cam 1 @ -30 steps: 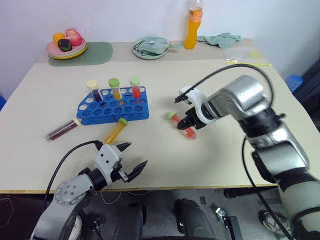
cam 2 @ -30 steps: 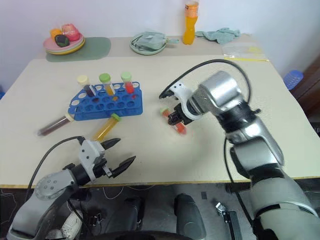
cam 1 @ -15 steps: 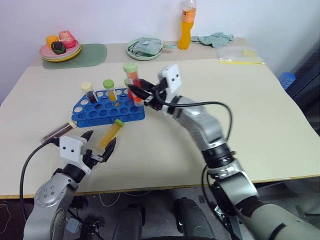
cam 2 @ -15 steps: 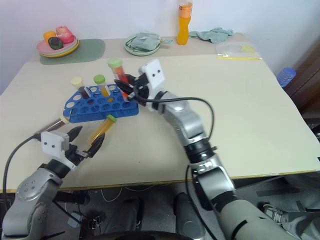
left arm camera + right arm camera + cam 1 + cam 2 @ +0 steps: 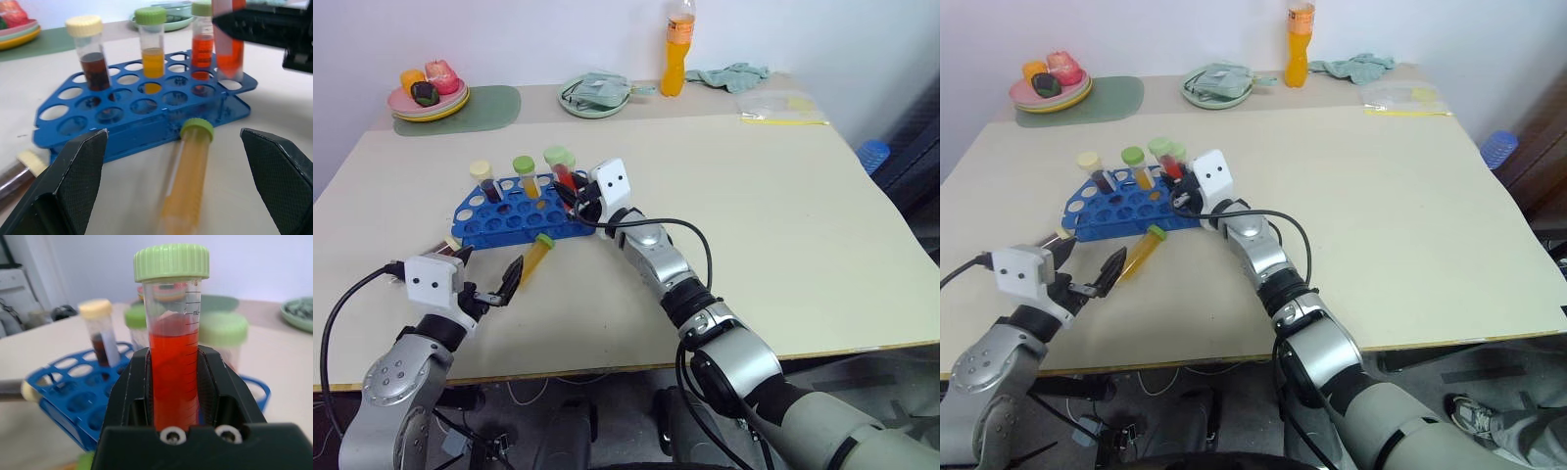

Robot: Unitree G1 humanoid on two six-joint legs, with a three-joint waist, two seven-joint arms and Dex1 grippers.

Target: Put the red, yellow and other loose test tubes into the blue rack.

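left gripper (image 5: 487, 281): my two black tapered fingers, cross-hatched texture on the inner pads (image 5: 73, 181)
left wrist block (image 5: 431, 278): white boxy housing, small dark fastener dots on its face
left cable (image 5: 347, 304): thin black, loops from the white block down past my forearm
left forearm (image 5: 401, 377): silver-grey metal, round joint disc with a ring of small holes
right gripper (image 5: 570, 199): my black finger pair; wrist view shows a matte black body, two silver screws (image 5: 172, 435) at its base
right wrist block (image 5: 610, 182): white square housing, two dark dots
right arm (image 5: 656, 259): silver segments, black ribbed collars between them
right cable (image 5: 690, 235): thin black, arcs over the forearm
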